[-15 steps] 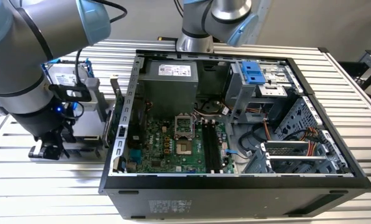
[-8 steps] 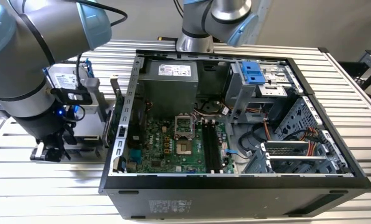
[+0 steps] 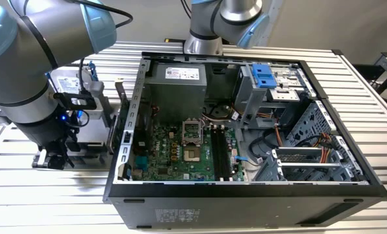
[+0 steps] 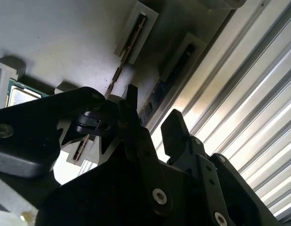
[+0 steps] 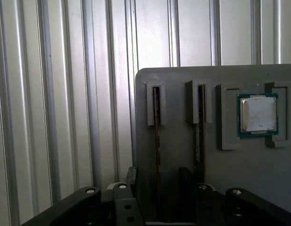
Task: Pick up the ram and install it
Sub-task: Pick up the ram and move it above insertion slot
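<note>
Two ram sticks stand on edge in slots of a grey holder [image 5: 178, 94]. In both wrist views my gripper [image 5: 158, 181] [image 4: 152, 117] is open and straddles the ram [image 5: 156, 127] [image 4: 159, 89] nearest the holder's edge, one finger on each side with gaps left. The other ram stick [image 5: 200, 132] [image 4: 131, 40] sits beside it, outside the fingers. In the exterior view my gripper [image 3: 50, 160] hangs low at the left of the open computer case [image 3: 125, 146]. The black memory slots [image 3: 222, 156] lie on the green motherboard inside the case.
A square silver processor chip [image 5: 257, 114] rests in a pocket of the same holder, past the second stick. A silver hard drive [image 3: 70, 84] stands behind my arm. The case walls, drive cage [image 3: 310, 161] and power supply [image 3: 177, 87] ring the motherboard. The table is ribbed aluminium.
</note>
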{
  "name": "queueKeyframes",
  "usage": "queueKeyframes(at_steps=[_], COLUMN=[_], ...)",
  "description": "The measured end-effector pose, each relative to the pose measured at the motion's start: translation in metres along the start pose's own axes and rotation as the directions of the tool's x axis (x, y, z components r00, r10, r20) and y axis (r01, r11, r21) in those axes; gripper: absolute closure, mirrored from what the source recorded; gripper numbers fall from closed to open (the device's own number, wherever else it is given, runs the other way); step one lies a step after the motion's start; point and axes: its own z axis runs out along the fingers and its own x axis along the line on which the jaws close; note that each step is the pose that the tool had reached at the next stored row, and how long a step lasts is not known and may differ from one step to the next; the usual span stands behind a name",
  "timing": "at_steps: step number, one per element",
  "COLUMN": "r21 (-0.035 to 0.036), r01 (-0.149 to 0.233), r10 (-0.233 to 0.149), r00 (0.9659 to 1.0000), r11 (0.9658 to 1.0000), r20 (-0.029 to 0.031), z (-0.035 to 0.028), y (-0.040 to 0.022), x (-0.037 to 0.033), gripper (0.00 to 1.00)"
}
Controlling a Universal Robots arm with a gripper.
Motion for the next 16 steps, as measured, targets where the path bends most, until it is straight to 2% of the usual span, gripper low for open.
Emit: queueKeyframes(at_steps=[8,9,16], r21=[0.0000,0.0000,-0.0001], r01=[0.002,0.002,0.004], r10=[-0.002,-0.002,-0.004], r00=[1.0000,1.0000,1.0000], r11=[1.0000,1.0000,1.0000], r20=[-0.0004,-0.0005,-0.0011], z=[0.0000,0.0000,0.0000], y=[0.0000,0.0000,0.0000], x=[0.0000,0.0000,0.0000], gripper=[0.00,1.00,1.00])
